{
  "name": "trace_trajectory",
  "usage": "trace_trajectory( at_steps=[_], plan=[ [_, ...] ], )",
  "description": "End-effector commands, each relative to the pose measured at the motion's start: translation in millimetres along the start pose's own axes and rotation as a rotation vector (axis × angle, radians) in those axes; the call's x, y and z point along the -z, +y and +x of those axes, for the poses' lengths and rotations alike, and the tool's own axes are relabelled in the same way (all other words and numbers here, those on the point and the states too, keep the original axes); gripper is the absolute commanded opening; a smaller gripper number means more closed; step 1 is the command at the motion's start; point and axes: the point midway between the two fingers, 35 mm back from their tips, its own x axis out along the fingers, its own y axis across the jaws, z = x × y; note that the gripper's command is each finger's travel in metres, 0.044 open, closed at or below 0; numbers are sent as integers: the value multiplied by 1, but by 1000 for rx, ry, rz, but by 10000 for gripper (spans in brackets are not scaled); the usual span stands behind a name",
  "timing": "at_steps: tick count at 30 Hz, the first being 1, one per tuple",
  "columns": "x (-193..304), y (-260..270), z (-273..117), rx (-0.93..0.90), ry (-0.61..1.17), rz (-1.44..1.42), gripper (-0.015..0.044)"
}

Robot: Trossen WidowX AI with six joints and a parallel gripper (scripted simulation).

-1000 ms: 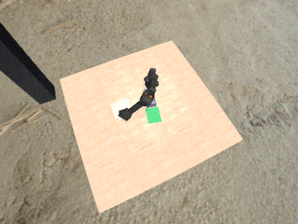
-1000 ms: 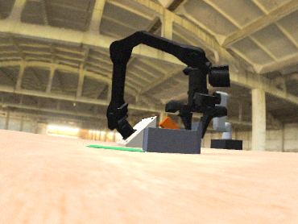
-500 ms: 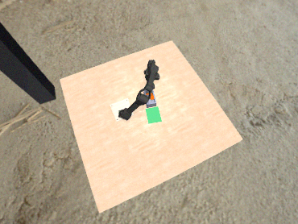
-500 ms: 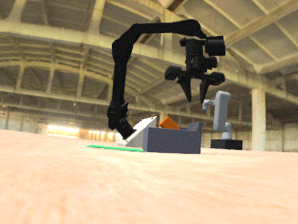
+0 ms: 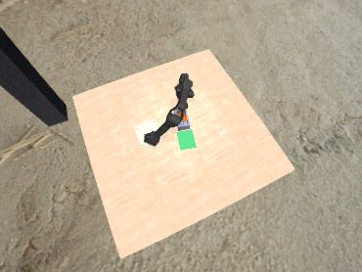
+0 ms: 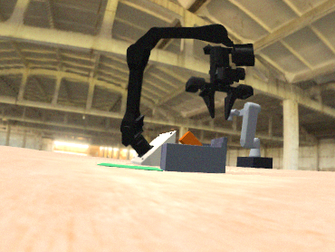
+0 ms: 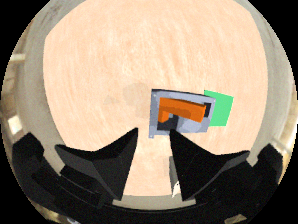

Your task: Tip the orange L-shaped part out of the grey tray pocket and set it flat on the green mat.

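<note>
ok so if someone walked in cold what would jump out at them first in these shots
Probably the black arm arching high over the grey tray, with its gripper hanging open and holding nothing well above it. Next, the orange part, one end tipped up above the tray's rim in the exterior view. Then the bright green mat right beside the tray on the pale wooden board.

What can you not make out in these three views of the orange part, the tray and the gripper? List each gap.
- Orange part: exterior view, the grey tray wall hides all but one raised tip.
- Green mat: exterior view, a thin sliver; it's seen almost edge-on.
- Tray pocket: top view, too small and covered by the arm.
- Gripper: wrist view, fingertips are dark shapes, pads unreadable.
</note>
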Motion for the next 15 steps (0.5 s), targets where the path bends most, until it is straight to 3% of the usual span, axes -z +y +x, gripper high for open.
trace_trajectory(
  at_steps=[1, 7, 9, 11, 15],
  plan=[
    [0, 0, 0, -1, -2, -4, 180],
    [0, 0, 0, -1, -2, -4, 180],
    [-1, -2, 0, 0, -1, -49, 233],
    [-2, -7, -1, 1, 0, -151, 280],
    [-5, -24, -2, 3, 4, -494, 280]
  ],
)
